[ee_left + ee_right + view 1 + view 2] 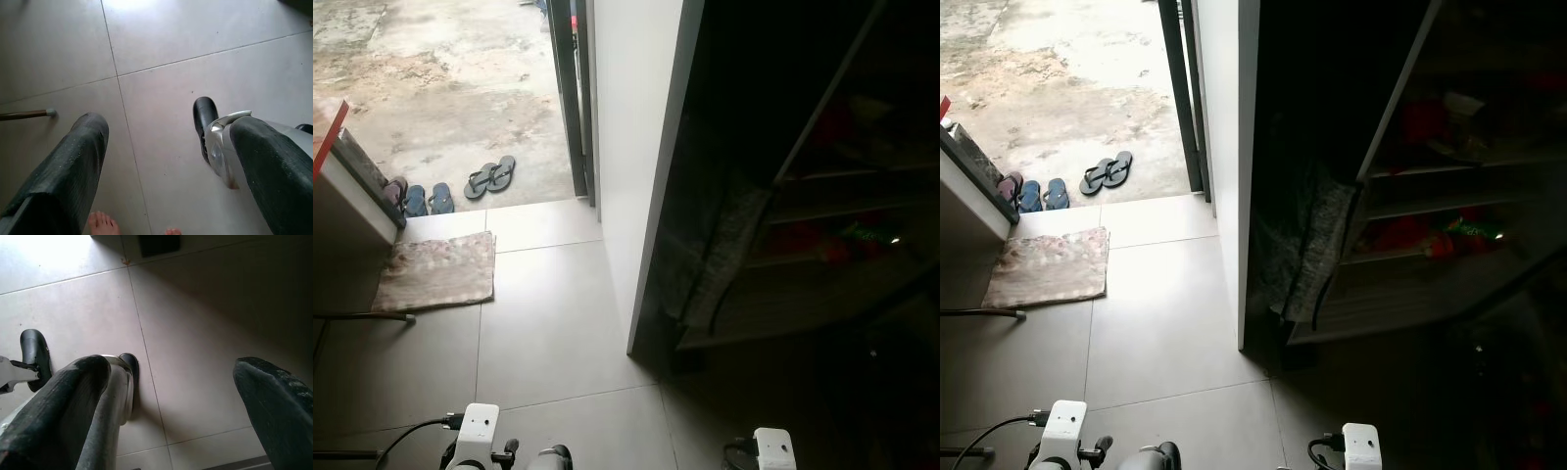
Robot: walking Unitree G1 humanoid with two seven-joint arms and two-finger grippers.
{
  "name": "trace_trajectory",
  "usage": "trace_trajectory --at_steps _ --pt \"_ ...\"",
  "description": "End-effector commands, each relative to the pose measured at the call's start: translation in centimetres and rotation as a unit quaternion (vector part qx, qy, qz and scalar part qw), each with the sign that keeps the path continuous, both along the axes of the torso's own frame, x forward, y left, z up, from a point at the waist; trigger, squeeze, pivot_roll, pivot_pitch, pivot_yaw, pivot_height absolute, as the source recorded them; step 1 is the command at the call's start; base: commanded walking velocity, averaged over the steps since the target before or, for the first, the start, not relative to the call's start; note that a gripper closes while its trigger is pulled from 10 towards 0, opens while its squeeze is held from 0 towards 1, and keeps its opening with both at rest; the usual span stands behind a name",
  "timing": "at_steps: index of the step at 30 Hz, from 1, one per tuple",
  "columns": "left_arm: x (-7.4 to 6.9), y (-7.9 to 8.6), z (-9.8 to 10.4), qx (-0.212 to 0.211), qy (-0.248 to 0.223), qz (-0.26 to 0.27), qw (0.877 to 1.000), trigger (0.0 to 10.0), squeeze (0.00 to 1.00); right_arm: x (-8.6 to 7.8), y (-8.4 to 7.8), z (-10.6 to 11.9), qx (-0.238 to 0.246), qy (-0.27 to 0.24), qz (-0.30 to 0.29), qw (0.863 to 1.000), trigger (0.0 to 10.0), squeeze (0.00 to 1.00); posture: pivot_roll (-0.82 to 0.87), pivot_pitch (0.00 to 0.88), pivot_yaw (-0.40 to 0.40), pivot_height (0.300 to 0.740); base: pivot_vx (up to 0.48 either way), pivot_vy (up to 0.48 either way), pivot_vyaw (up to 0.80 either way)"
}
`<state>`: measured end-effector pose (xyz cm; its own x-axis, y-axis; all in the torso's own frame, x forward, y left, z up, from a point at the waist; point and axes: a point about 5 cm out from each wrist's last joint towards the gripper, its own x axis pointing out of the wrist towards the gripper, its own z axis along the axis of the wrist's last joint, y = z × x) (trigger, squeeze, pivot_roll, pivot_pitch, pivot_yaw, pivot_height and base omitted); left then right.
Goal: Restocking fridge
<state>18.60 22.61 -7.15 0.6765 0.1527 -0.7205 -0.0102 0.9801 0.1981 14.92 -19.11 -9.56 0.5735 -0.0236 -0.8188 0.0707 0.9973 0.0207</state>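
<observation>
A dark open shelf unit (822, 245) stands to my right past a white wall (631, 147). Its shelves hold red (1400, 233) and green packets (1469, 230), too dim to name. A dark cloth (729, 245) hangs at its left edge. Both arms hang low at my sides above the tiled floor. My left gripper (168, 132) is open with nothing between its fingers, and my right gripper (171, 367) is open and empty as well. The white wrist housings of the left arm (475, 431) and right arm (773, 450) show at the bottom edge.
A patterned doormat (438, 269) lies to the left before an open doorway onto a concrete yard (440, 78). Several sandals (489, 176) sit at the threshold. A white counter corner (347, 201) stands at the far left. A person's bare toes (102, 223) are close behind my feet.
</observation>
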Motion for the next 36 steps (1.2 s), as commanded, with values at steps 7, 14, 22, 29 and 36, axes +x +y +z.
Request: trace_trajectory --at_steps 7,14,22,29,36 --pt "-1.01 0.55 -0.43 0.006 0.019 0.01 1.0 10.0 0.0 -0.49 0.34 -0.31 -0.001 0.02 0.0 1.0 10.0 0.0 0.01 0.168 -0.056 0.74 0.0 0.337 -0.29" --pt "-0.91 0.44 -0.38 0.009 0.018 -0.002 1.0 10.0 0.0 -0.53 0.35 -0.34 0.001 0.02 -0.014 1.0 10.0 0.0 0.01 0.153 -0.051 0.74 0.0 0.0 -0.69" --pt "-0.8 0.5 -0.34 0.012 0.02 -0.005 1.0 10.0 0.0 -0.34 0.18 -0.25 -0.001 0.016 -0.027 0.999 10.0 0.0 0.01 0.152 -0.049 0.74 0.0 0.0 -0.7" --pt "-0.84 0.44 -0.37 0.012 0.021 -0.007 1.0 10.0 0.0 -0.05 0.16 -0.13 0.0 0.011 -0.032 0.999 10.0 0.0 0.02 0.164 -0.047 0.74 0.0 0.137 -0.71" --pt "-0.8 0.18 -0.4 0.013 0.021 -0.02 0.999 10.0 0.0 0.06 0.2 -0.09 0.001 0.009 -0.037 0.999 10.0 0.0 0.02 0.17 -0.047 0.74 0.0 0.069 -0.71"
